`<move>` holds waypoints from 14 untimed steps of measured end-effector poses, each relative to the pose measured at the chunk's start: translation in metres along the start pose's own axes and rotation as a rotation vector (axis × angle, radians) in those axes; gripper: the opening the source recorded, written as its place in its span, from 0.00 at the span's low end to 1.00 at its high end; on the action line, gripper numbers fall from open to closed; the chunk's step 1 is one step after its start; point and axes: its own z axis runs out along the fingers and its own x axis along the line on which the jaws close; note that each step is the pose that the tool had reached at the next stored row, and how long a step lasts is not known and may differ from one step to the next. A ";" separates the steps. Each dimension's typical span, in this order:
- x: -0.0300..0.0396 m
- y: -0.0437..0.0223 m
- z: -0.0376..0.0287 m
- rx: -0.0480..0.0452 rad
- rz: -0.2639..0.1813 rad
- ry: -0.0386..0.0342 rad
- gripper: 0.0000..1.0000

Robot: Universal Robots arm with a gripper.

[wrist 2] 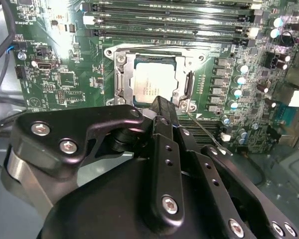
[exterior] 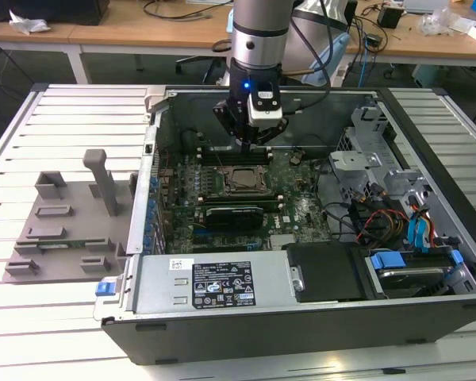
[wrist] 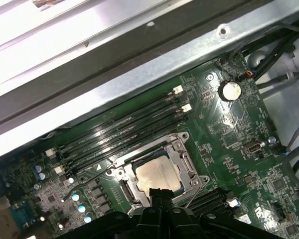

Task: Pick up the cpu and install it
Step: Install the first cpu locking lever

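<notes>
Wooden desks [exterior: 143, 32] line the back of the room, and an open computer case [exterior: 301, 317] lies on a slatted metal surface [exterior: 55, 119]. Inside it, the cpu [wrist 2: 153, 83] sits seated in the socket frame [wrist 2: 122, 74] on the green motherboard [wrist: 224, 129], its silver top showing in both wrist views. Above it hangs the gripper [exterior: 252, 143], its black fingers [wrist 2: 162, 112] drawn together, grasping nothing, tips just over the chip's near edge.
</notes>
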 end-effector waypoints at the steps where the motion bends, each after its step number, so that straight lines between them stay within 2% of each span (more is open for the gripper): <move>1: 0.0000 0.0000 0.0000 -0.0001 -0.011 -0.0007 0.11; 14: 0.0000 0.0000 0.0000 -0.0019 -0.122 -0.0078 0.11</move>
